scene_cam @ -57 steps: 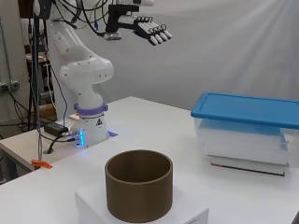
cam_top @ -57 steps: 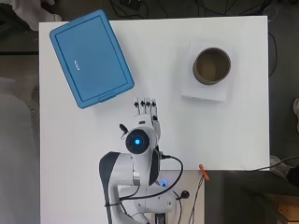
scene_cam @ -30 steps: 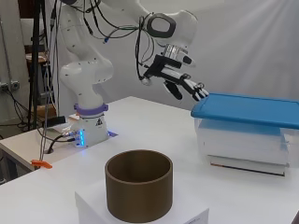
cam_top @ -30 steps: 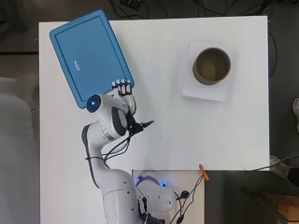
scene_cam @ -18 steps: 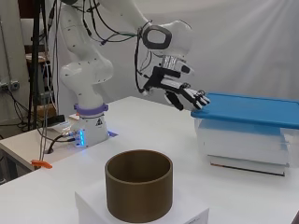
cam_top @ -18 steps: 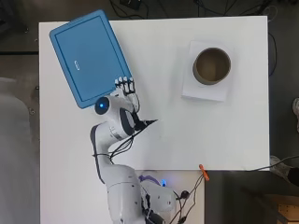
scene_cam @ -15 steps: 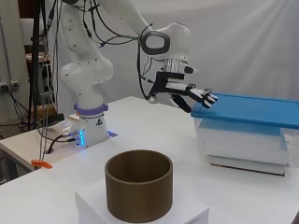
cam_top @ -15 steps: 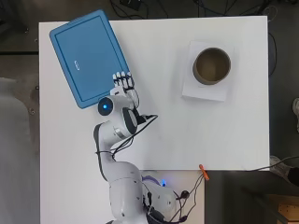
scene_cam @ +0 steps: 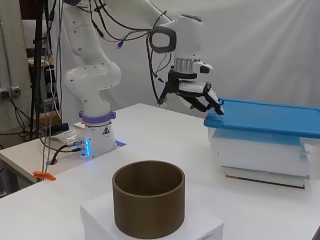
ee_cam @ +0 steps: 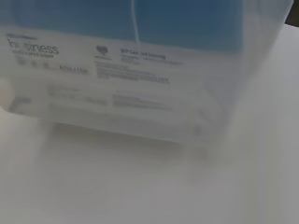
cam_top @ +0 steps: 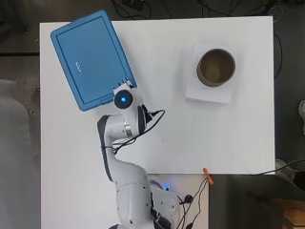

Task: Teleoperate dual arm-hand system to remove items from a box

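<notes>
A clear plastic box (scene_cam: 260, 155) with a blue lid (scene_cam: 270, 117) stands at the right in the side view. From above, the lid (cam_top: 90, 59) sits at the table's far left corner. My hand (scene_cam: 202, 95) hangs at the lid's near corner, fingers relaxed and pointing down at the lid's edge, holding nothing. I cannot tell whether the fingertips touch the lid. In the overhead view the wrist covers the hand. The wrist view looks at the box's cloudy wall (ee_cam: 140, 93) close up, with the blue lid (ee_cam: 140, 23) along its rim. What is inside the box shows through the wall: something white with print on it.
A brown round container (cam_top: 216, 67) stands on a white block (cam_top: 209, 93) at the far right, also seen in front (scene_cam: 148, 202) in the side view. An orange clip (cam_top: 207, 175) lies at the table's near edge. Cables trail by the arm's base (scene_cam: 97, 135).
The hand has swung from high above the arm's base down and over to the box's near corner, closing the last gap to the lid's edge.
</notes>
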